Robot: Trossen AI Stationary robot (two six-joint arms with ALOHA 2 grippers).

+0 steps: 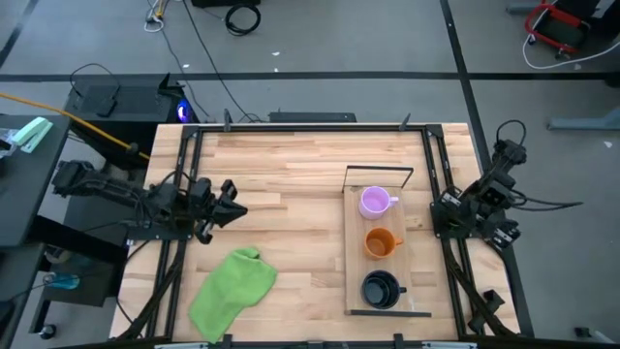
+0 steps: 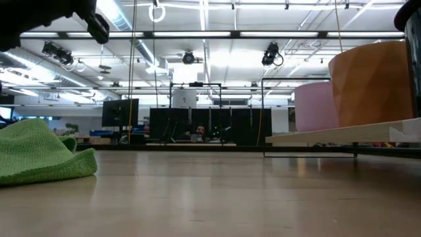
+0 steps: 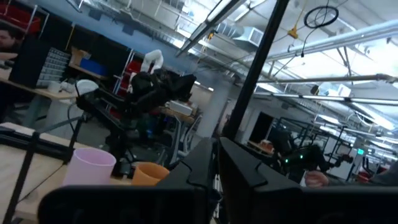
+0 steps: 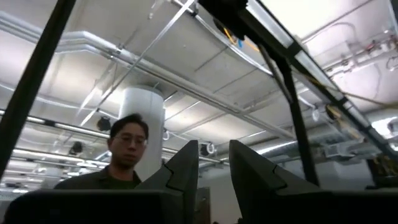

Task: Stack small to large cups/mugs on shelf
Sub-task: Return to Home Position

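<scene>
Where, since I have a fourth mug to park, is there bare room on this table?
Free: the middle tabletop, between the left gripper, green cloth and shelf; also the far strip behind the shelf. Crowded: the shelf, lined by purple mug, orange mug, black mug, with the right gripper beside it.

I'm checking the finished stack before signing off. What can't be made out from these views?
- Black mug: low view, nearly all cut off by the right edge.
- Purple mug: low view, partly behind the orange mug; handles unseen.
- Black mug again: left wrist view, hidden behind the left pincer.
- Shelf and mugs: right wrist view, absent; the right pincer faces the ceiling.
</scene>
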